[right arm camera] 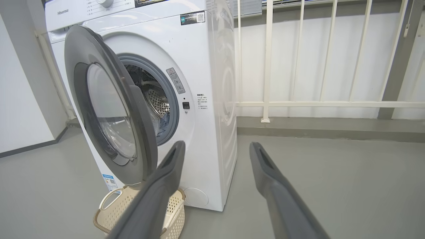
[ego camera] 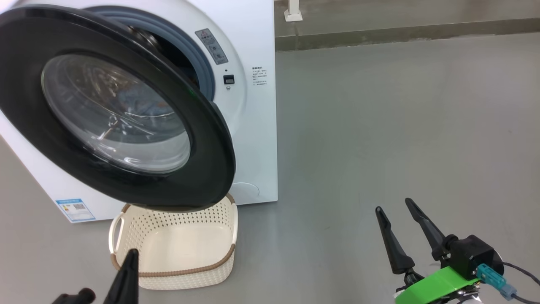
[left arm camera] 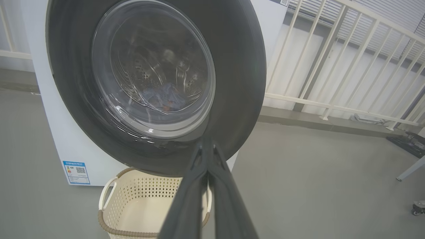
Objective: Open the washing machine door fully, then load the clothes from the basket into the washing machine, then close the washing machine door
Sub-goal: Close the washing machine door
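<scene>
The washing machine (ego camera: 253,126) stands at the left with its door (ego camera: 198,139) swung partly open, the black ring and glass bowl facing me. Through the glass, blue clothes (left arm camera: 165,96) lie inside the steel drum. The basket (ego camera: 126,240) sits on the floor under the door's lower rim, and its inside looks bare. My left gripper (ego camera: 131,253) is shut with nothing in it, low in front of the basket. In the left wrist view the left gripper (left arm camera: 207,146) points at the door's (left arm camera: 239,83) lower rim. My right gripper (ego camera: 393,205) is open and holds nothing, well to the right of the machine.
Grey floor (ego camera: 379,126) stretches to the right of the machine. A white railing (right arm camera: 298,103) on a low kerb runs behind it. A white wall (right arm camera: 23,99) closes in the machine's left side.
</scene>
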You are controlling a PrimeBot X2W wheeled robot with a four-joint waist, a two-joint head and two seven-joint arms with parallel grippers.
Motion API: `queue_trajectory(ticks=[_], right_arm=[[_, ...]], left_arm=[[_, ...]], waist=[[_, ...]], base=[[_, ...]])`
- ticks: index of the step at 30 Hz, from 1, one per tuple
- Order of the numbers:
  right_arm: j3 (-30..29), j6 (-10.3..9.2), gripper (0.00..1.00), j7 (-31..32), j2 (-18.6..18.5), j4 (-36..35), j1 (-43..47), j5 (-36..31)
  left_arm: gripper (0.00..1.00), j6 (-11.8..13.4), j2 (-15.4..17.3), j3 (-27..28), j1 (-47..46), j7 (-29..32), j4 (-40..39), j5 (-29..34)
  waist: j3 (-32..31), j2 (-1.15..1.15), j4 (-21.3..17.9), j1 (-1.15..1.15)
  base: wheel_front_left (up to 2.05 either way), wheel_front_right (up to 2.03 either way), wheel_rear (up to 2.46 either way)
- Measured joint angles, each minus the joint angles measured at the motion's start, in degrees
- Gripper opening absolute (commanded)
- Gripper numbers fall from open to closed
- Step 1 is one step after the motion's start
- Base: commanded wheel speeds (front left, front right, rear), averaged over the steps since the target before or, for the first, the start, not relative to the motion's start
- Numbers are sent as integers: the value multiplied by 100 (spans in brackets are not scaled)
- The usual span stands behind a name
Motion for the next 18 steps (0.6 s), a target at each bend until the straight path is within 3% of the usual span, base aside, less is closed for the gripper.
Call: queue_trajectory(ticks=[3, 4, 5, 6, 7, 18], right_arm=[[-34, 0, 100, 0, 55, -2, 64, -60], [-34, 0, 100, 0, 55, -2, 64, -60], [-44, 0, 100, 0, 76, -3, 67, -64], [-54, 0, 100, 0, 81, -3, 67, -67], [-54, 0, 100, 0, 81, -3, 67, -67], [-109, 0, 100, 0, 89, 11, 69, -68]], left_arm=[[0, -1, 63, -104, 24, 0, 162, -3], [27, -1, 63, -104, 24, 0, 162, -3], [47, -1, 87, -165, 68, 0, 265, -3], [87, -1, 91, -176, 77, 0, 310, -3], [100, -1, 91, -176, 77, 0, 310, -3], [100, -1, 96, -246, 77, 0, 522, 15]], waist=[[4, 0, -14, 0], [4, 0, -14, 0], [5, 0, -20, 0], [6, 0, -22, 0], [6, 0, -22, 0], [-17, 0, -24, 0]], base=[[0, 0, 0], [0, 0, 0], [0, 0, 0], [0, 0, 0], [0, 0, 0], [0, 0, 0]])
